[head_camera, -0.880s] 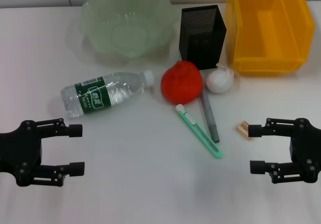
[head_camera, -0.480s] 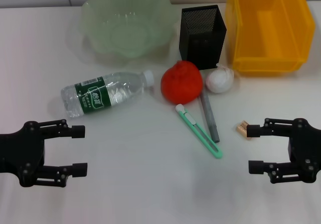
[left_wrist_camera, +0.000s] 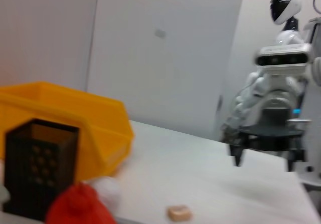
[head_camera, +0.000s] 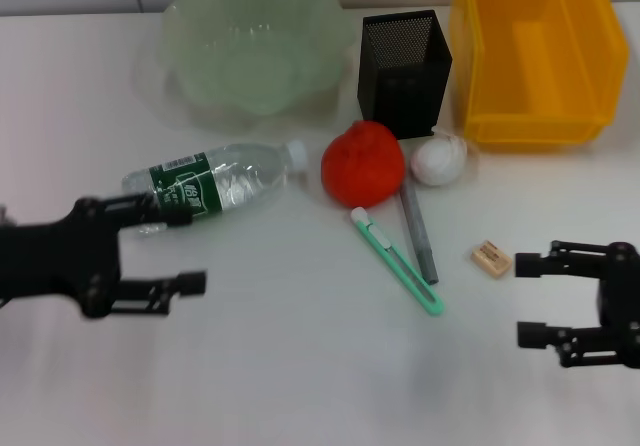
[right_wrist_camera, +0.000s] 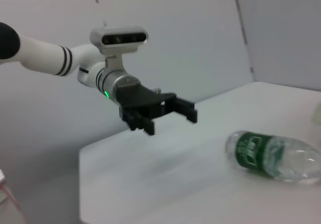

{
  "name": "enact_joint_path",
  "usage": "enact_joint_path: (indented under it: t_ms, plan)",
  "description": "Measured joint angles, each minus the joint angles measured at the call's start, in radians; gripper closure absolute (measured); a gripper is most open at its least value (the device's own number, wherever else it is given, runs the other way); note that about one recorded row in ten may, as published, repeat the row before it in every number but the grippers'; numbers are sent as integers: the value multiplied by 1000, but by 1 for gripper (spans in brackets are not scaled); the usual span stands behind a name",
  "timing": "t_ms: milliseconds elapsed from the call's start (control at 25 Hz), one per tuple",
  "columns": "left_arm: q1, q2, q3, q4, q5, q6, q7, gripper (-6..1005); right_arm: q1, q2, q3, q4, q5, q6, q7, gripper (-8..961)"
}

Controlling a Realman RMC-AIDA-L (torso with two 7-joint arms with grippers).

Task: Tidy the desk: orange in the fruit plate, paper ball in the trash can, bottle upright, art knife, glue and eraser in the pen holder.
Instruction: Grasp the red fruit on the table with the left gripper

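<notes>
The bottle lies on its side, cap toward the red-orange orange. The white paper ball lies right of the orange. The green art knife and the grey glue stick lie below them, with the tan eraser to their right. The green fruit plate, black pen holder and yellow bin stand at the back. My left gripper is open and empty, its upper finger over the bottle's base end. My right gripper is open and empty, just right of the eraser.
The left wrist view shows the bin, pen holder, orange, eraser and my right gripper farther off. The right wrist view shows the left gripper and the bottle.
My left gripper has moved right and away from me, up to the bottle's base end. My right gripper has drawn back slightly to the right, away from the eraser.
</notes>
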Motion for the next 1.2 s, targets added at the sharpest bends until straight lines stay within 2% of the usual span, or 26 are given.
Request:
enact_joint_path:
  t_ms: [80, 200, 240, 280, 320, 480, 520, 600, 640, 720, 880, 920, 1200]
  plan:
    - [-21, -31, -7, 29, -1, -45, 0, 178, -19, -8, 26, -13, -3, -3, 0, 171]
    - [-21, -31, -7, 29, -1, -45, 0, 181, -51, -15, 78, -40, -13, -5, 0, 171]
    - [-58, -82, -7, 56, -7, -139, 0, 182, -51, -15, 78, -40, -13, -5, 0, 171]
    - [-58, -82, -7, 56, -7, -139, 0, 183, -58, -18, 88, -43, -13, -8, 0, 171]
    - [-86, -100, 2, 50, -8, -193, 0, 184, -71, -20, 104, -52, -13, -15, 1, 171]
    - [-86, -100, 2, 50, -8, -193, 0, 188, -82, -19, 117, -60, -14, -18, 2, 171]
    - [-127, -109, 10, 8, -10, -255, 1, 189, -82, -17, 117, -61, -14, -18, 2, 171]
    - [-127, -109, 10, 8, -10, -255, 1, 191, -81, -16, 117, -61, -14, -18, 3, 171]
    - [-231, -115, 12, -179, -37, -507, 58, 192, -80, -15, 117, -61, -14, -18, 4, 171]
    - [-260, -117, 15, -267, -107, -592, 139, 193, -74, -13, 117, -61, -14, -18, 10, 171]
    - [-266, -118, 15, -319, -170, -606, 223, 197, -69, -11, 115, -61, -14, -18, 14, 172]
    - [-285, -118, 16, -354, -182, -625, 262, 198, -66, -10, 113, -61, -14, -18, 14, 172]
    - [-341, -119, 56, -421, -181, -682, 284, 205, -55, -8, 111, -61, -14, -19, 16, 172]
